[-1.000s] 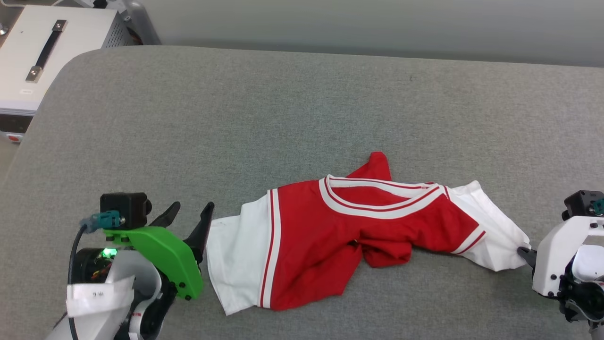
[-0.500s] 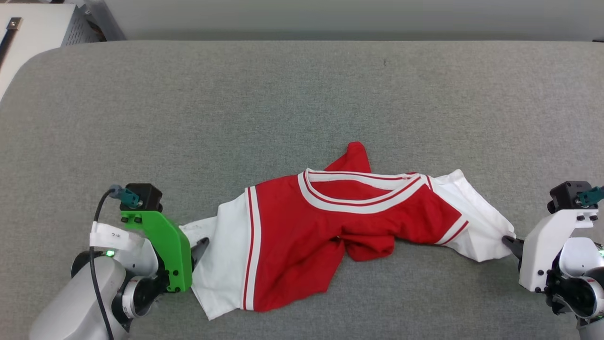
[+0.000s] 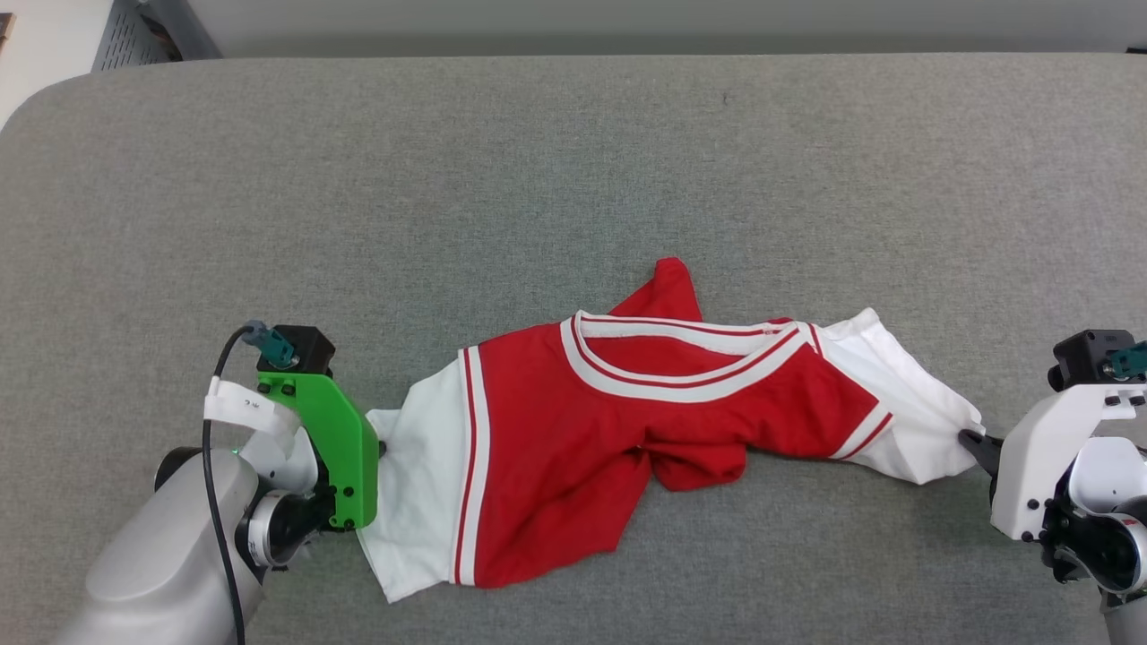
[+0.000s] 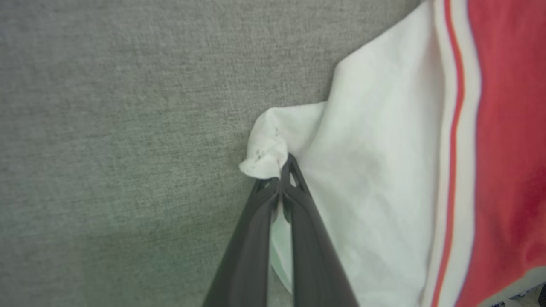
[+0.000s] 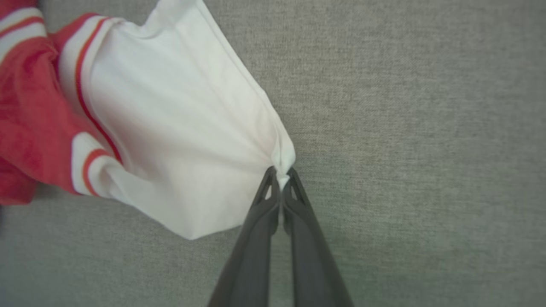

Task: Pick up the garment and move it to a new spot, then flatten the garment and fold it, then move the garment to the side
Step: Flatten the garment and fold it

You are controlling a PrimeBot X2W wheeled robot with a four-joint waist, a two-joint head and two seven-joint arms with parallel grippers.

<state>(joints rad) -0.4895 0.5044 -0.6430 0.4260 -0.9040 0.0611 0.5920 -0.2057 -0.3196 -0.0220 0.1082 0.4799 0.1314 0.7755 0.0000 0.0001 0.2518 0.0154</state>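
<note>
In the head view, the garment [image 3: 627, 448] lies crumpled on the grey padded surface [image 3: 538, 179], toward 6 o'clock from its middle. The red body is bunched and twisted, and the collar faces 12 o'clock. The left gripper [image 3: 381, 445], at 8 o'clock, meets the edge of one white sleeve. The right gripper [image 3: 972, 441], at 4 o'clock, meets the tip of the other sleeve.

In the left wrist view, the jaws are pinched together on a small bunch of white sleeve cloth, and the rest of the shirt spreads toward 3 o'clock.

In the right wrist view, the jaws are closed on the sleeve's corner, and the fabric fans out toward 10 o'clock.

Both grips look set, so the pick-up seems about to begin. The garment is not yet lifted off the surface. Moving it, flattening, folding and setting it aside all appear to remain.
</note>
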